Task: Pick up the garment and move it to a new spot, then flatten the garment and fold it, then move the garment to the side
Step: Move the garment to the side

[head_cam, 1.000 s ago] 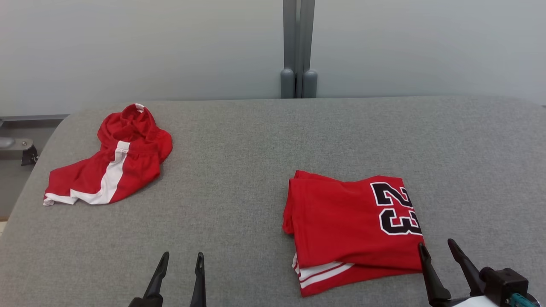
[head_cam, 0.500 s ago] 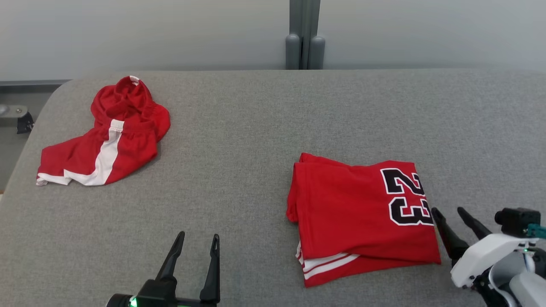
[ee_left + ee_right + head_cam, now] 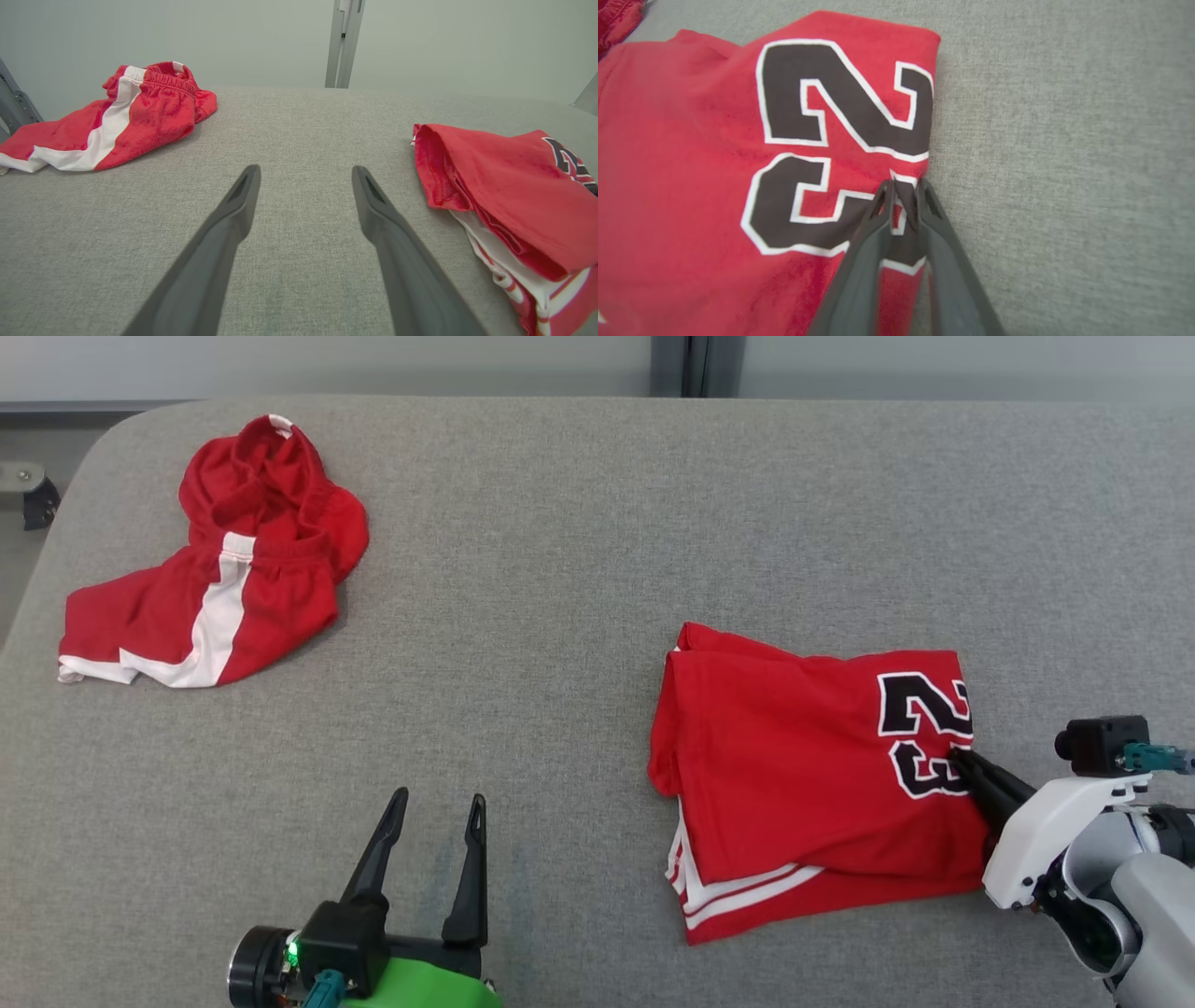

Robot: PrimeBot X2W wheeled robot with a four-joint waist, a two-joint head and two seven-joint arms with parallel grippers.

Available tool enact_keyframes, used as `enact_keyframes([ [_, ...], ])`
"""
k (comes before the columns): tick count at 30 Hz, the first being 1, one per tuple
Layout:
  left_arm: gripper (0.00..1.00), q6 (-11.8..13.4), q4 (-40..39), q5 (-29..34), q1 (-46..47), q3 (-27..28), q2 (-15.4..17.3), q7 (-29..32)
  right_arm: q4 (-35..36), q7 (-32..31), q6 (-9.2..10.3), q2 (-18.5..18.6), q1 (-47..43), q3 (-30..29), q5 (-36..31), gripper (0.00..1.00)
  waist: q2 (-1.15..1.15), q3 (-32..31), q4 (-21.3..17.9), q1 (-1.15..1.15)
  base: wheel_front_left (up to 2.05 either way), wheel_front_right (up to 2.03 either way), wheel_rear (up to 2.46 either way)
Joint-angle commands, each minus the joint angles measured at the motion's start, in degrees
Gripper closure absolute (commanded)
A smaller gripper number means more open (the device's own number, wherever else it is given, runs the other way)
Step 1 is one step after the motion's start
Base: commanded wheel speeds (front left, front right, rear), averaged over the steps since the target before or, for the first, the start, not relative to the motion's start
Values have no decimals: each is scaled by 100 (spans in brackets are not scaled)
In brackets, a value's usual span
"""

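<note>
The garment (image 3: 803,756) is a folded red jersey with a black-and-white number, lying right of centre on the grey table (image 3: 560,569). My right gripper (image 3: 962,761) reaches in from the right and is shut on the jersey's right edge at the number. In the right wrist view the two fingertips (image 3: 887,196) pinch a fold of the number print, with the right gripper (image 3: 903,186) at the jersey (image 3: 691,163) edge. My left gripper (image 3: 439,803) stands open over bare table to the jersey's left, holding nothing. The left wrist view has the left gripper (image 3: 306,172) wide apart, the jersey (image 3: 504,186) at its right.
Crumpled red shorts (image 3: 224,579) with a white side stripe lie at the far left of the table; the shorts (image 3: 117,116) sit upper left in the left wrist view. A grey post (image 3: 343,42) stands behind the table's far edge. Bare cloth lies between the two garments.
The head camera has tilted down. My right gripper moved forward to the jersey's right edge and closed on it. The left gripper stays open.
</note>
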State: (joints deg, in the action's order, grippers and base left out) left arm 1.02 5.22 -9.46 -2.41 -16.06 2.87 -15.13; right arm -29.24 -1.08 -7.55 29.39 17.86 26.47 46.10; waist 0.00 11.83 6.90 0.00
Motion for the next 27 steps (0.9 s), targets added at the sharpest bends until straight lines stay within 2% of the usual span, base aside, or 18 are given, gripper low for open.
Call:
enact_keyframes([
  [1, 0, 4, -50, -51, 136, -4, 5, 0, -94, 102, 14, 120, 117, 22, -63, 100, 0, 201, -42, 0, 0, 0, 0],
  [9, 0, -124, -614, -231, 516, -182, 6, 0, -260, 515, 11, 967, 804, -278, -244, 100, 0, 966, -404, 0, 0, 0, 0],
  [17, 0, -261, -1499, 42, 921, -235, 13, 1, -364, 259, 11, 1615, 1903, -702, -272, 100, 0, 1884, -944, 0, 0, 0, 0],
  [22, 0, -356, -1968, 204, 1147, -275, 15, 1, -666, 278, 10, 1979, 2498, -1103, -292, 100, 0, 2421, -1073, 0, 0, 0, 0],
  [27, 0, -441, -2250, 378, 1136, -274, 25, 1, -960, 375, 10, 2368, 2874, -1409, -338, 100, 0, 2696, -1124, 0, 0, 0, 0],
])
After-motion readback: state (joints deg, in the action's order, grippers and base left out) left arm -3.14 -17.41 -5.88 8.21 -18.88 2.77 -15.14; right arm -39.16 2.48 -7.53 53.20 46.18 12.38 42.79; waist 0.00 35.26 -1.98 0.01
